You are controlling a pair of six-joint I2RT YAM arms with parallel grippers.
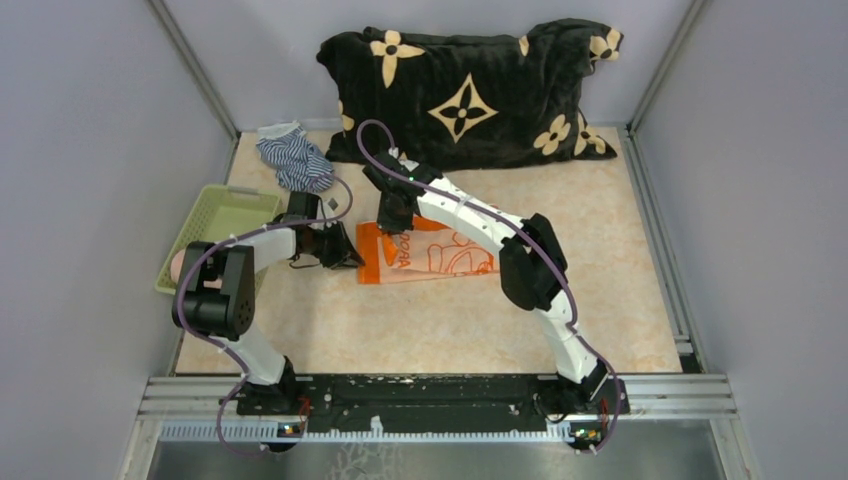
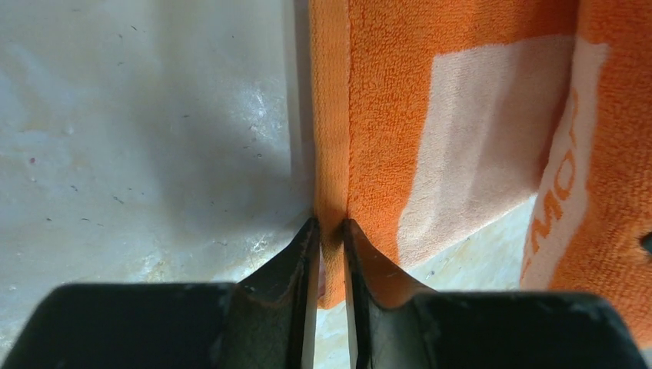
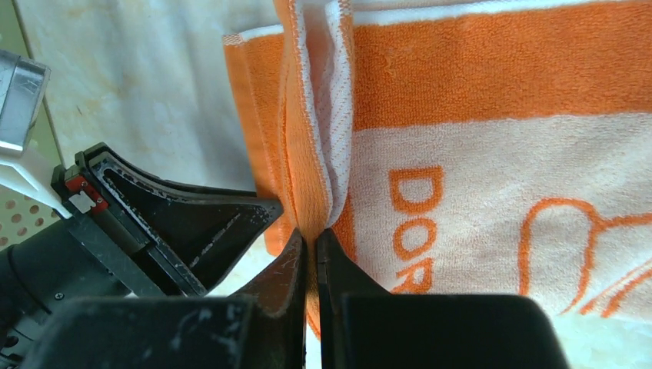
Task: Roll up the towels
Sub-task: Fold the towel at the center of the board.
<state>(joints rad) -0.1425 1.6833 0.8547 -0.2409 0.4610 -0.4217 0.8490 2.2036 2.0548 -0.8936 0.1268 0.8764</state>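
The orange towel point(image 1: 430, 255) with white print and lettering lies flat on the table's middle. My left gripper point(image 1: 345, 250) is at its left end, shut on the orange hem point(image 2: 330, 223); the towel point(image 2: 384, 115) stretches away to the right of the jaws. My right gripper point(image 1: 390, 225) is just behind it at the same left end, shut on a raised fold of the towel point(image 3: 311, 234); the lettered face point(image 3: 477, 177) lies to its right. A pale pink patch point(image 1: 177, 266) shows by the basket behind my left arm, mostly hidden.
A green plastic basket point(image 1: 215, 215) stands at the left wall. A blue-and-white striped cloth point(image 1: 295, 160) lies at the back left. A big black pillow with cream flowers point(image 1: 470, 95) fills the back. The left gripper's fingers point(image 3: 192, 223) show close beside the right jaws.
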